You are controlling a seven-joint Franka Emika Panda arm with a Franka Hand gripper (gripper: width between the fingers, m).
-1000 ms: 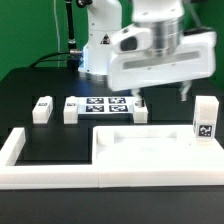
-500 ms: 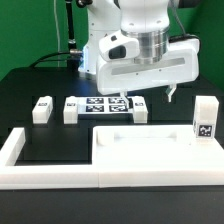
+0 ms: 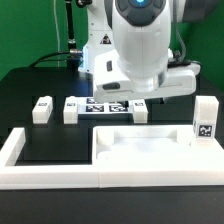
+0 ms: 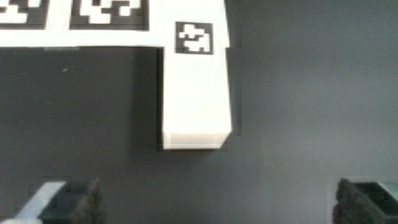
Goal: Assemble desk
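Observation:
The white rimmed tabletop [image 3: 140, 141] lies flat inside the border wall. Two legs [image 3: 42, 108] [image 3: 71, 110] lie at the exterior view's left of the marker board [image 3: 100, 105]. A third leg [image 3: 141, 111] lies at the board's right end. A fourth leg [image 3: 205, 119] stands upright at the far right. My gripper [image 4: 214, 204] is open and empty, hovering above the third leg [image 4: 199, 88], whose tag faces up. Both fingertips [image 4: 63, 200] show clear of the leg. In the exterior view the arm's hand [image 3: 150, 75] hides the fingers.
The long low U-shaped border wall [image 3: 20, 160] runs along the front and left. The marker board also shows in the wrist view [image 4: 71, 12], touching the leg's tagged end. The robot base [image 3: 100, 50] stands behind.
The hand has tilted and come down toward the exterior view's left, now over the leg beside the marker board. The parts have not moved.

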